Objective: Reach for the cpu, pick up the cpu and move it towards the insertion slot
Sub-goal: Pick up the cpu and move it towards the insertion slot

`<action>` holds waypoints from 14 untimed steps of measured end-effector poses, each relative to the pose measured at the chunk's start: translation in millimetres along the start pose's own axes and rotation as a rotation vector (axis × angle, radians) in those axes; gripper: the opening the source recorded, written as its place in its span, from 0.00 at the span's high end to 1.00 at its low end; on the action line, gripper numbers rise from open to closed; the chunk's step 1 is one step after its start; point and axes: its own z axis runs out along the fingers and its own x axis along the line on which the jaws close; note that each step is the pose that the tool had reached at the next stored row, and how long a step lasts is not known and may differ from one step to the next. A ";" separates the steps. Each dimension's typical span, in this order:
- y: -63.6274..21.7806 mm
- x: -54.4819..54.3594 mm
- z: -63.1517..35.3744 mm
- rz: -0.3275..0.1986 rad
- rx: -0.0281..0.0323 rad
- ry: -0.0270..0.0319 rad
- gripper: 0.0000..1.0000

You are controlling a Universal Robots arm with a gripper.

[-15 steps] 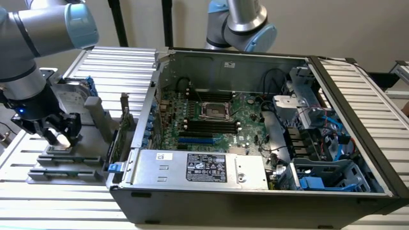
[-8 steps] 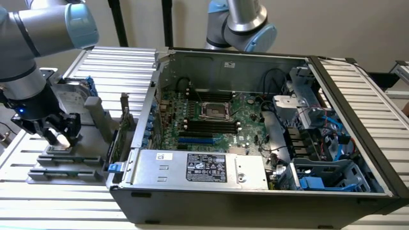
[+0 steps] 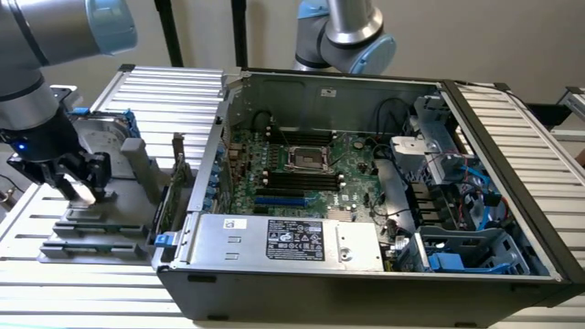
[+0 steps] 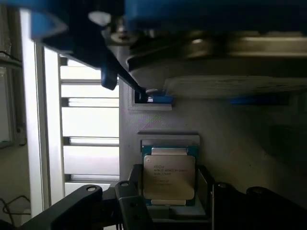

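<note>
Claw point(image 3: 82, 188) low over fixture point(image 3: 92, 236), outside case point(image 3: 366, 284), on the exterior view's left. Cpu point(image 4: 169, 175) right at my claw (gripped or not: cannot tell). Slot point(image 3: 306, 159) inside case.

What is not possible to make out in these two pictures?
Wrist view: the print on the cpu is too small to read.
Wrist view: the blue part near the lens is blurred.
Exterior view: the hand hides what lies under it.
Exterior view: the centre of the slot is too dark and small for detail.
</note>
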 end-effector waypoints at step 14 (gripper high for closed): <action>-0.8 -14.9 -63.7 0.000 0.0001 0.0046 0.45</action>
